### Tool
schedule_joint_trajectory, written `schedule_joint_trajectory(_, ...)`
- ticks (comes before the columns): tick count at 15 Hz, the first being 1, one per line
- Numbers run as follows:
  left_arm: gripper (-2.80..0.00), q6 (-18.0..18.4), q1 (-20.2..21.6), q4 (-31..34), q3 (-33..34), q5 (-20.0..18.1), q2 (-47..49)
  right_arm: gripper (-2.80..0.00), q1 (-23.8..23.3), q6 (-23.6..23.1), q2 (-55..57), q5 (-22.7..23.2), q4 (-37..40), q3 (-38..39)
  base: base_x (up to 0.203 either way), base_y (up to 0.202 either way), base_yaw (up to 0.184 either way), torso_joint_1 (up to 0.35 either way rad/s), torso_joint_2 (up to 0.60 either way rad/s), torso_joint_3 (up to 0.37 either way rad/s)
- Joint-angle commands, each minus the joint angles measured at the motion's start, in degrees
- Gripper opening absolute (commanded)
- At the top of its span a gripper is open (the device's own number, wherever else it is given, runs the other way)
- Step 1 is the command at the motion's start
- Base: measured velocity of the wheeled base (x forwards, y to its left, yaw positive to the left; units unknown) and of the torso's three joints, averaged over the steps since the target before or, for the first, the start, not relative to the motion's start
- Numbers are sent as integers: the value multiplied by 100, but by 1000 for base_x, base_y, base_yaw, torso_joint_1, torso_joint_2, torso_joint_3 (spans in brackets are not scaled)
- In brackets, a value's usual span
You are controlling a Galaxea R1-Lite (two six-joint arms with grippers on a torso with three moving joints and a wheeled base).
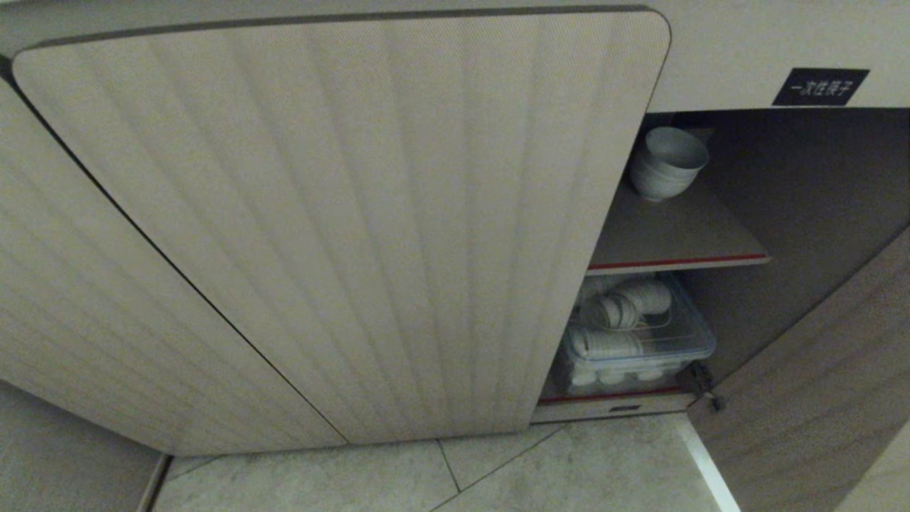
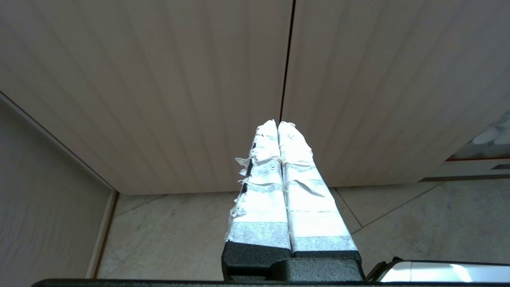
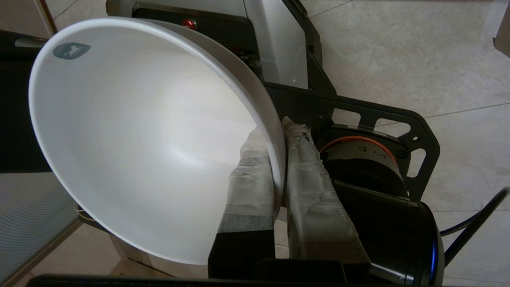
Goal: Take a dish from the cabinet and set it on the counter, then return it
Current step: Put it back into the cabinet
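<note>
A white bowl [image 3: 131, 131] is held by the right gripper [image 3: 279, 131], its jaws closed on the rim, one finger inside and one outside, above the floor [image 3: 418, 52]. The left gripper [image 2: 277, 124] is seen with jaws pressed together, empty, before the closed doors. The cabinet [image 1: 341, 213] stands open at right; bowls [image 1: 667, 162] sit on its shelf [image 1: 675, 238].

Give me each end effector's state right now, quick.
Left end effector: closed, empty, facing the cabinet doors.
Right end effector: closed on the rim of a white bowl.
</note>
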Motion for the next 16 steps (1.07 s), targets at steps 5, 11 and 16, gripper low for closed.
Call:
schedule_joint_trajectory(5, -280, -2, 4, 0, 0, 1, -2, -280, -11, -25, 14, 7, -4, 44, 0, 0, 0, 0, 0, 0)
schedule_joint_trajectory(11, -280, -5, 4, 0, 0, 1, -2, -280, -59, -438, 22, -10, -179, 319, 0, 0, 0, 0, 0, 0)
schedule_joint_trajectory(16, -280, -2, 4, 0, 0, 1, -2, -280, -51, -400, 182, -19, -707, 489, 0, 0, 0, 0, 0, 0)
